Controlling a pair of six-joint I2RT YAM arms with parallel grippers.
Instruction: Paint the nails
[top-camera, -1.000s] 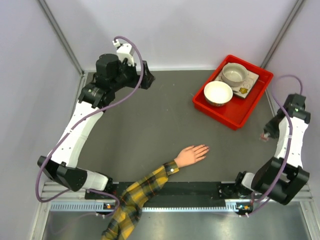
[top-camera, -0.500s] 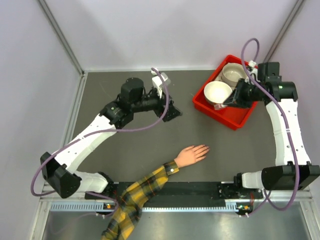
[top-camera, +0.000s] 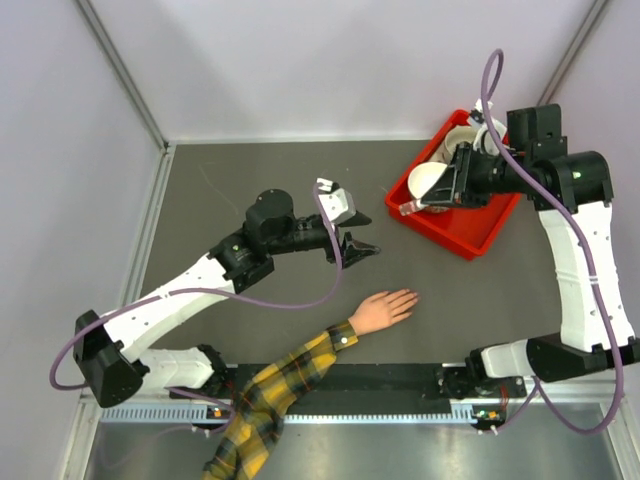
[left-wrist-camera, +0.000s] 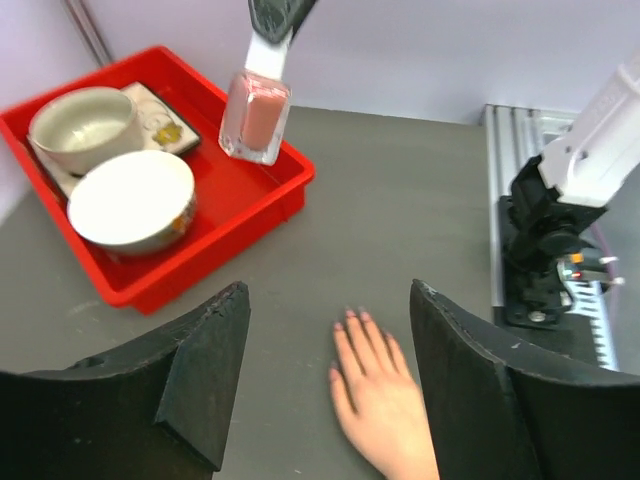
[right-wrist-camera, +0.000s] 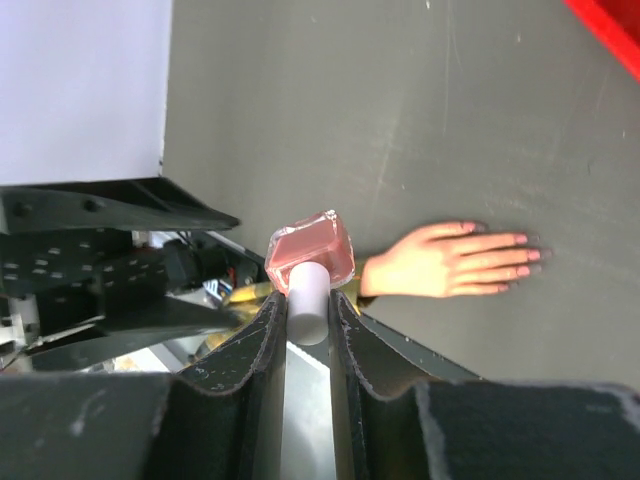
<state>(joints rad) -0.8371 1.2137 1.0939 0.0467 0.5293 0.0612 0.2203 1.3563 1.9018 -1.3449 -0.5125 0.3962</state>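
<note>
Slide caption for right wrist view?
Right gripper grips a pink polish bottle by its white cap; mannequin hand lies beyond.

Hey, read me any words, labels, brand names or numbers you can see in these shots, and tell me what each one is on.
No text can be read in any view.
On the polish bottle: no label on the face that shows.
On the square plate in the red tray: a small yellowish printed mark, too small to tell if it holds letters.
On the right arm's base: small lights, no legible marking.
</note>
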